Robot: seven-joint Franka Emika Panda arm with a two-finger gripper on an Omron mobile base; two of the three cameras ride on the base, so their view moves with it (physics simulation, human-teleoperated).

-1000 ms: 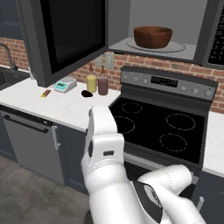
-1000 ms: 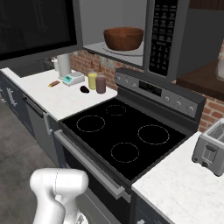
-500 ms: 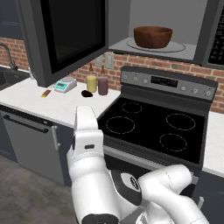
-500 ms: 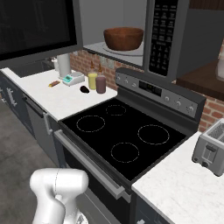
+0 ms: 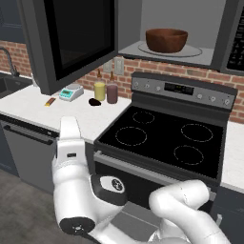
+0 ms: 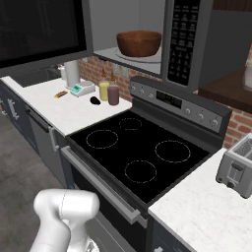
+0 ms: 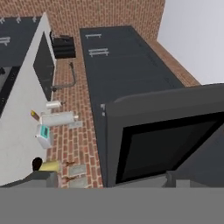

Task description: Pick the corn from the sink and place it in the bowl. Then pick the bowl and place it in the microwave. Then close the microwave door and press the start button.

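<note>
Left of the microwave [image 5: 190, 24], its door [image 5: 71, 43] stands swung wide open, out over the desk [image 5: 28, 102]. Below the door, the white arm [image 5: 69, 157] has swung leftward over the past second, from in front of the stove [image 5: 167, 138] to in front of the desk's edge. The hand view now looks across at the door's dark window. The tool's jaws are spread wide with nothing between them. Inside the microwave, the bowl [image 5: 166, 40] sits on the turntable; its wall hides whether the corn lies within. Right of the cavity is the keypad [image 6: 184, 39]. The placing looks finished, and the arm seems to be lining up to push the door shut.
</note>
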